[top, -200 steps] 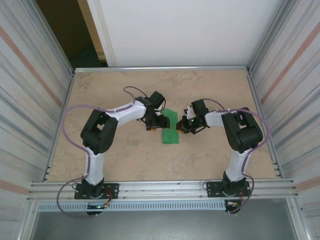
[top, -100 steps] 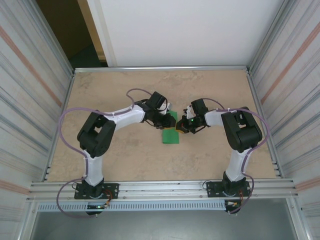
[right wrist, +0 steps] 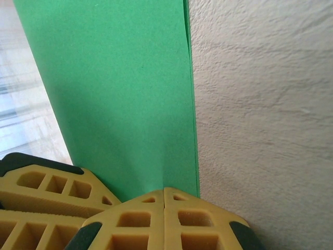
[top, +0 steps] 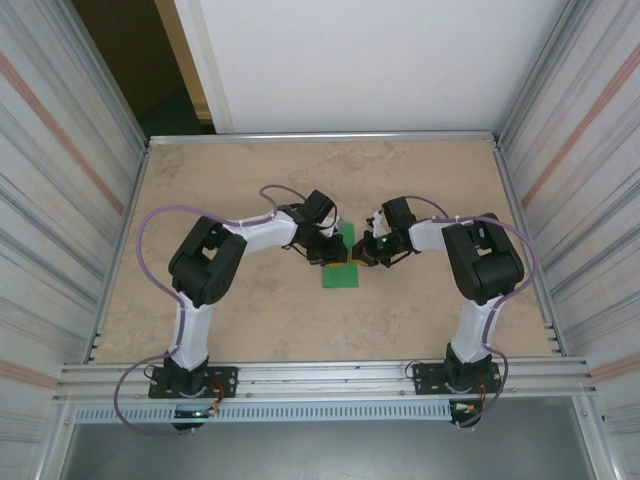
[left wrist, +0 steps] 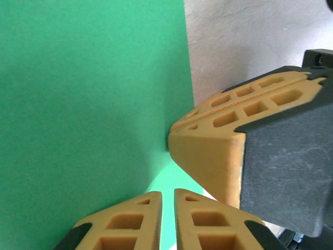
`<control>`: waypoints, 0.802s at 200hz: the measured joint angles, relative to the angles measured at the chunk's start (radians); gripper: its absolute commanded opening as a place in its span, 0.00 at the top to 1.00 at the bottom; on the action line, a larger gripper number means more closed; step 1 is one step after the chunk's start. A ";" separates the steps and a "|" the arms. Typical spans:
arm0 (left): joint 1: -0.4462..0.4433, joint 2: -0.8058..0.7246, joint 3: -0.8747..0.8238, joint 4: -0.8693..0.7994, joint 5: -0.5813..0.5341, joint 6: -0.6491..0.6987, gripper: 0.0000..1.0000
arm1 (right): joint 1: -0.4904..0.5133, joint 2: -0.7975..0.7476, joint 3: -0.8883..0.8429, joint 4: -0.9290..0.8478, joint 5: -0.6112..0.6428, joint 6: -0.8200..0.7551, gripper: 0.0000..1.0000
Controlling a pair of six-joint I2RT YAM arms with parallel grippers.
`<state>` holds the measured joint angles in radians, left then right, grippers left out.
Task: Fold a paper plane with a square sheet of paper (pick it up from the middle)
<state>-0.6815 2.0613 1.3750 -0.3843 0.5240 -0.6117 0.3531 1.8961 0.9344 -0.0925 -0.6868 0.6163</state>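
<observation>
A folded green square sheet of paper (top: 340,272) lies at centre frame on the worktop (top: 440,310). The left gripper (left wrist: 167,200), fingers nearly together, is over it, holding nothing. The right gripper (right wrist: 165,195), fingers pressed together, touches the sheet's long edge. Worktop stretches wide on every side.

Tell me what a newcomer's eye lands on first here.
The bright green paper, a folded strip in the middle of the beige table, stands out at once. Next come the two white arms bending inward so that the left tool and right tool meet at it. In both wrist views their yellow fingers are shut or nearly shut at the paper.
</observation>
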 measured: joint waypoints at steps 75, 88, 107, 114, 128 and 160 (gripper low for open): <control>0.044 0.003 -0.029 0.001 0.000 0.008 0.85 | 0.000 0.008 0.006 -0.013 0.000 -0.001 0.97; 0.053 0.003 -0.043 0.015 0.009 0.011 0.85 | 0.000 0.009 0.006 -0.013 0.000 -0.001 0.97; 0.059 0.000 -0.060 0.037 0.020 0.014 0.85 | 0.000 0.010 0.009 -0.014 0.000 -0.001 0.97; 0.062 -0.003 -0.068 0.048 0.027 0.015 0.85 | 0.000 0.011 0.010 -0.017 0.000 -0.001 0.97; 0.071 -0.009 -0.089 0.071 0.039 0.019 0.85 | 0.000 0.012 0.011 -0.018 0.000 -0.002 0.97; 0.108 -0.043 -0.153 0.101 0.063 0.033 0.85 | 0.000 0.014 0.013 -0.021 0.000 -0.005 0.97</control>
<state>-0.5735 2.0178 1.2224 -0.2836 0.5869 -0.5785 0.3531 1.9106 0.9478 -0.1131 -0.6872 0.6117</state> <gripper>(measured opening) 0.152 0.043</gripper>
